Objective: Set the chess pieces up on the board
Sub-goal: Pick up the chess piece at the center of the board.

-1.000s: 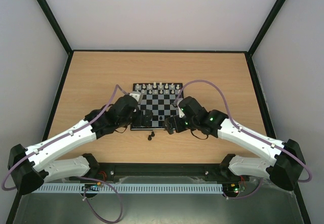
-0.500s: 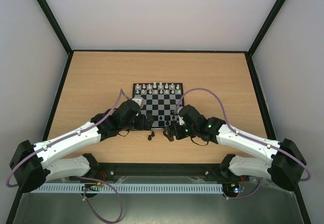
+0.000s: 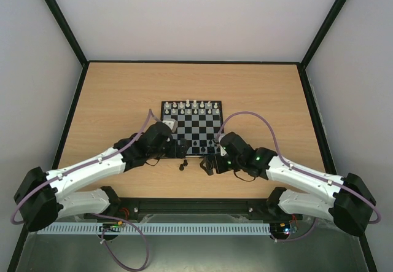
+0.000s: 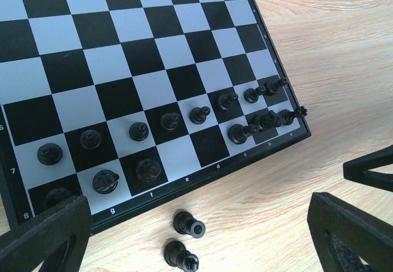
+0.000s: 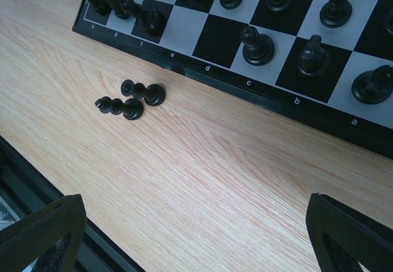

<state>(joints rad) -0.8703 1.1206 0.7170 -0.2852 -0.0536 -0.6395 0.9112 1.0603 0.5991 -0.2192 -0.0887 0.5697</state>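
My left end effector (image 3: 177, 150) and right end effector (image 3: 209, 162) gape, empty. Two tiny black chess pieces (image 5: 142, 92) lie close together beside the black-and-silver checkered board (image 5: 270, 94). Pinching one may roll its neighbour.

The small black-and-silver checkered chessboard (image 5: 270, 93) has pale file letters a to g along its near border, and the numbers 7 and 8 on a side border.

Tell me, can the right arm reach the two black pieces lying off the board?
Probably yes. The two black pieces lie on the table close by the open right end effector, with nothing between them.
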